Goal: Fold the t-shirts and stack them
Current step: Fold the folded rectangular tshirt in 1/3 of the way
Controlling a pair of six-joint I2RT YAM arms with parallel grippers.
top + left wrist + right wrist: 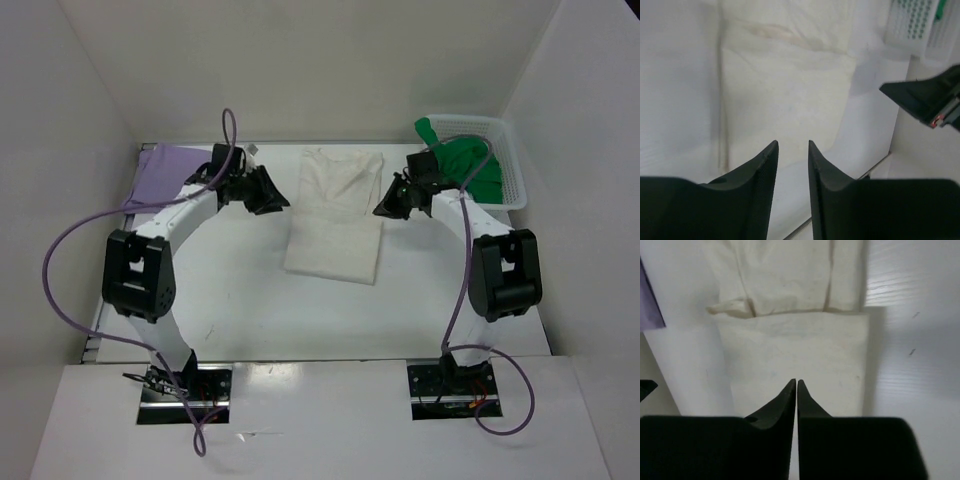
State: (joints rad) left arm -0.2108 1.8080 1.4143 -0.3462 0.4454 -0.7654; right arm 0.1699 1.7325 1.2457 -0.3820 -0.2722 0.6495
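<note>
Left tool narrowly parted, empty; right tool all but closed, empty. Both hover either side of cream t-shirt, which lies mid-worktop as long narrow panel, sleeves tucked in; fold looks part done. Lavender t-shirt flat at far-left corner, folded or not unclear. Green t-shirt bunched in mesh basket, far right. 3 shirts, 0 stacked.
</note>
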